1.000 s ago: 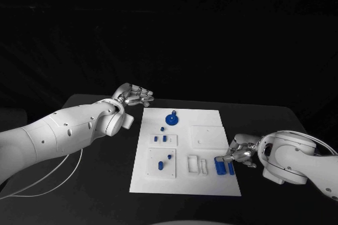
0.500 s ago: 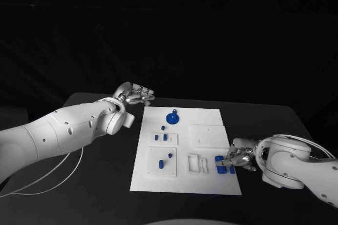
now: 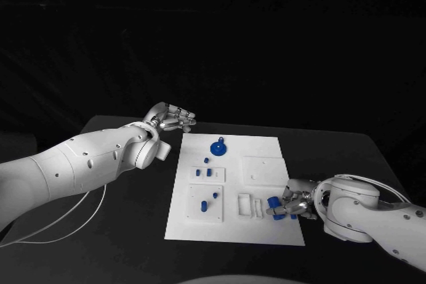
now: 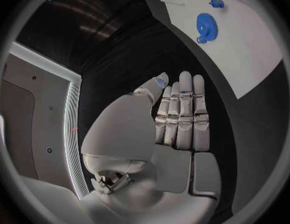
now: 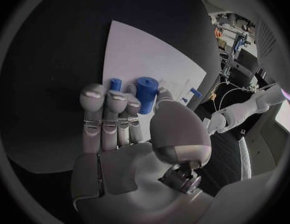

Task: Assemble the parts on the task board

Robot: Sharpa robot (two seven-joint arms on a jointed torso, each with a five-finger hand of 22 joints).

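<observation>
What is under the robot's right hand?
Under the right hand sit blue cylinders on the white task board. Its fingers reach the cylinders; contact and whatever lies beneath the palm stay hidden.

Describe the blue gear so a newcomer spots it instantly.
Start at the white task board mid-table. Go to its far end, near the left hand. The gear is the round, toothed disc there, far larger than the other small blue parts.
</observation>
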